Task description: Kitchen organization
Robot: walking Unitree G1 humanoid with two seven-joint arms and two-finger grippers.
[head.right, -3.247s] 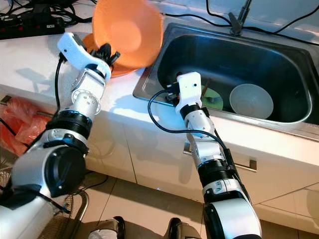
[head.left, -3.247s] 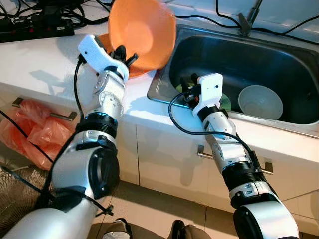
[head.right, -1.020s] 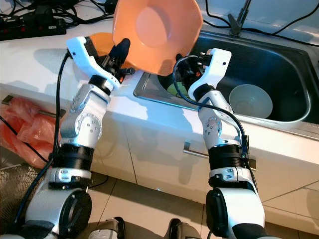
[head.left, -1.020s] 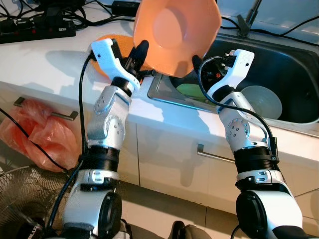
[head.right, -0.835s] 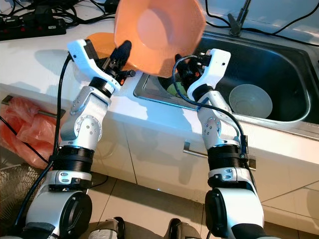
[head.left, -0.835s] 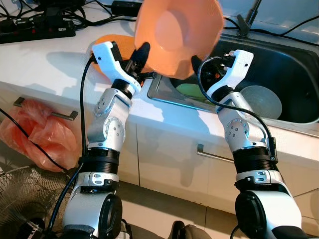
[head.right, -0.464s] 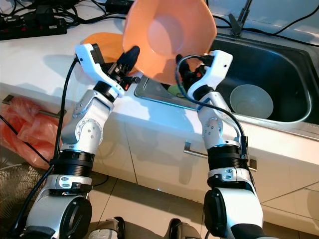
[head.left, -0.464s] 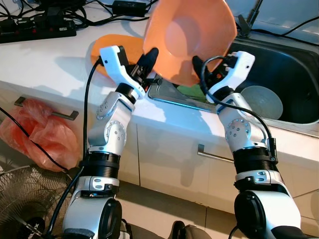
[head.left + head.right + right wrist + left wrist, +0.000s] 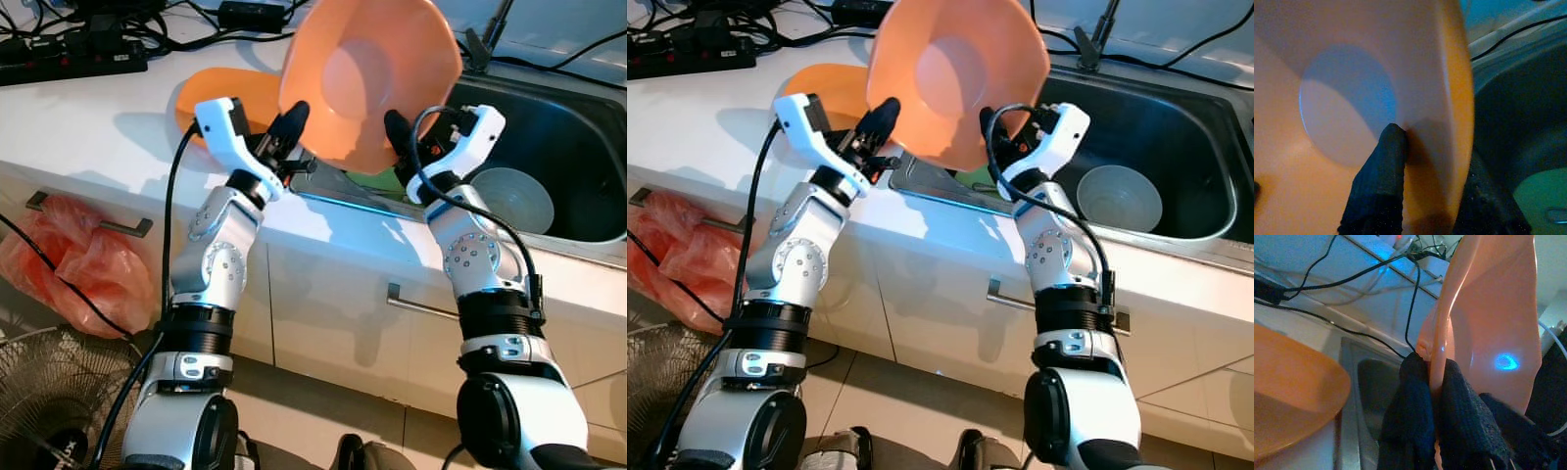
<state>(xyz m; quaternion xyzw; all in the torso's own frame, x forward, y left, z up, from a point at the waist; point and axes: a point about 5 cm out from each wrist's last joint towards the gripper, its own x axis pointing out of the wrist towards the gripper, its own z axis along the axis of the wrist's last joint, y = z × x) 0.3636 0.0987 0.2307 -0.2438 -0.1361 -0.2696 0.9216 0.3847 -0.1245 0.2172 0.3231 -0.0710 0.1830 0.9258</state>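
Left gripper (image 9: pixel 291 119): clamped on the lower left rim of the orange bowl (image 9: pixel 372 78). Right gripper (image 9: pixel 400 132): clamped on the opposite rim, one finger inside the bowl. We hold the bowl tilted on edge above the sink (image 9: pixel 578 137) and counter (image 9: pixel 98 127) boundary. Nearby: orange plate (image 9: pixel 230 93) on the counter; white bowl (image 9: pixel 514 201) and green plate (image 9: pixel 1537 196) in the sink. Step in hand, we judge: handover from left gripper to right. Next: the left gripper lets go and the right keeps the bowl.

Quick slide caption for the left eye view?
Both grippers, left and right, hold an orange bowl tilted over the sink edge.
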